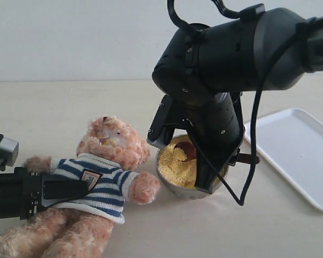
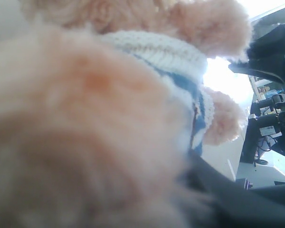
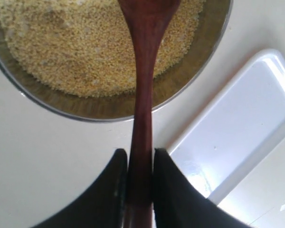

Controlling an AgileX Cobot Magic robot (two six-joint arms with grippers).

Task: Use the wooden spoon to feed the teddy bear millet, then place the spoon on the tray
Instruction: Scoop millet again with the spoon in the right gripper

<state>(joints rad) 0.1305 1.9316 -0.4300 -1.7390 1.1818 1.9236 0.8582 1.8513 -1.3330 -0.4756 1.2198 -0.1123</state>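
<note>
The teddy bear [image 1: 112, 148] in its striped shirt lies back on the table at the left, its face turned up beside the bowl. My left gripper [image 1: 64, 189] is shut on the bear's body at the shirt. In the left wrist view blurred fur of the teddy bear [image 2: 85, 118] fills much of the frame. The metal bowl [image 1: 167, 180] of millet [image 1: 177, 166] stands right of the bear. My right gripper [image 3: 140, 154] is shut on the wooden spoon [image 3: 145, 71] by its handle. The spoon's head [image 1: 187, 150] sits over the millet [image 3: 76, 42]. The white tray [image 1: 296, 156] lies at the right.
The bulky right arm [image 1: 220, 80] hangs over the bowl [image 3: 85, 111] and hides its far side. A loose black cable [image 1: 247, 183] loops down beside the bowl towards the tray [image 3: 237, 133]. Bare tabletop lies in front of the bowl and behind the bear.
</note>
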